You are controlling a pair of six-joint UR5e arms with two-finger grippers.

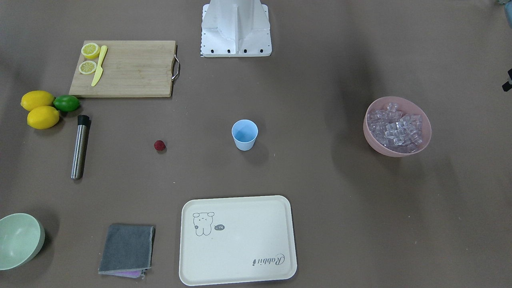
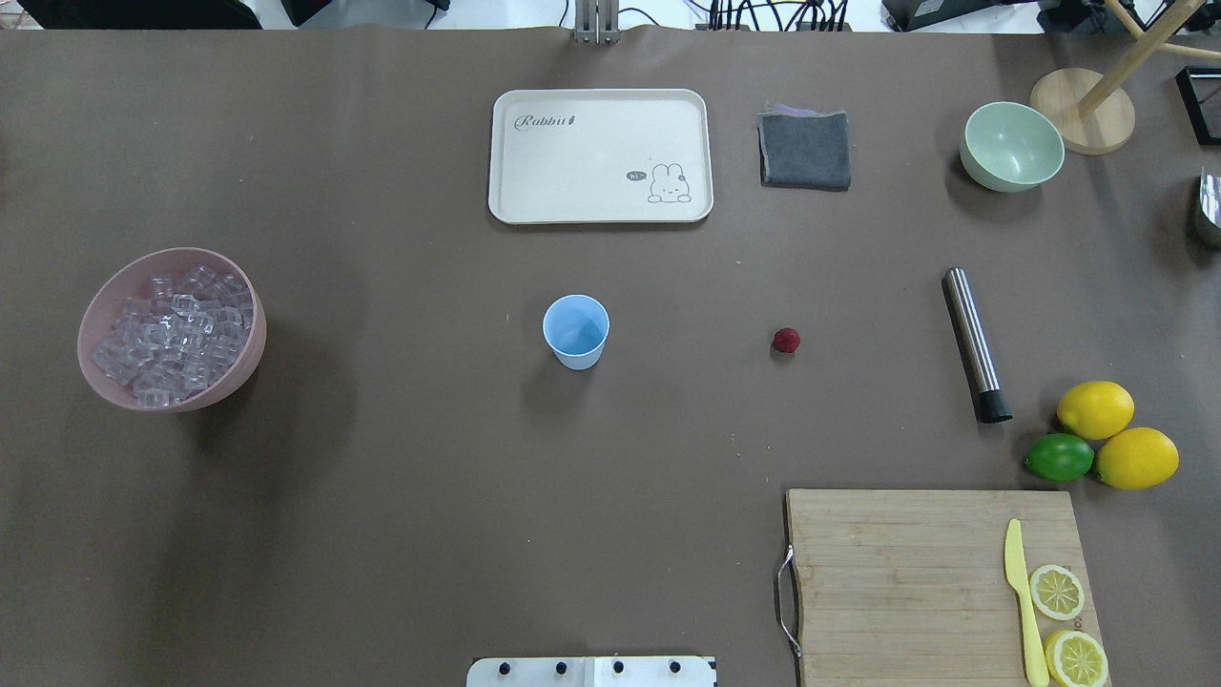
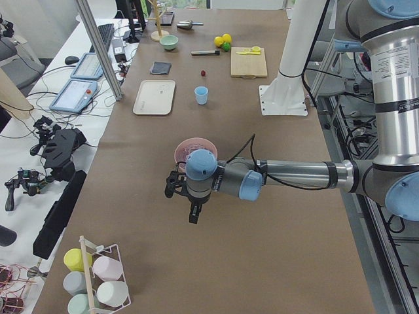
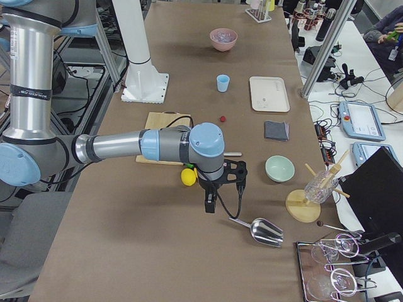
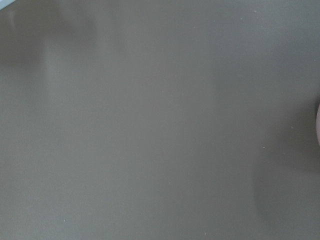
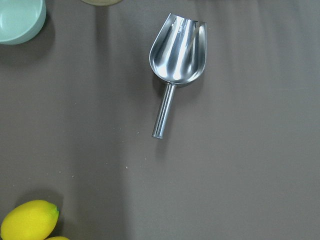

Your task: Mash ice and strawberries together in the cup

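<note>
You are seeing the cup (image 1: 244, 134) standing upright mid-worktop (image 1: 320, 180), the strawberry (image 1: 159, 145) lying well apart toward the right arm's side, and the ice (image 1: 396, 127) sitting heaped in the pink bowl (image 1: 370, 136) toward the left. The left claw (image 3: 194, 218) and right claw (image 4: 210, 204) are hovering over the worktop's ends (both open, though how far, you cannot tell).

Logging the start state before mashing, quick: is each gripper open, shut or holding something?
Left gripper: open, holding nothing.
Right gripper: also open, holding nothing.
</note>
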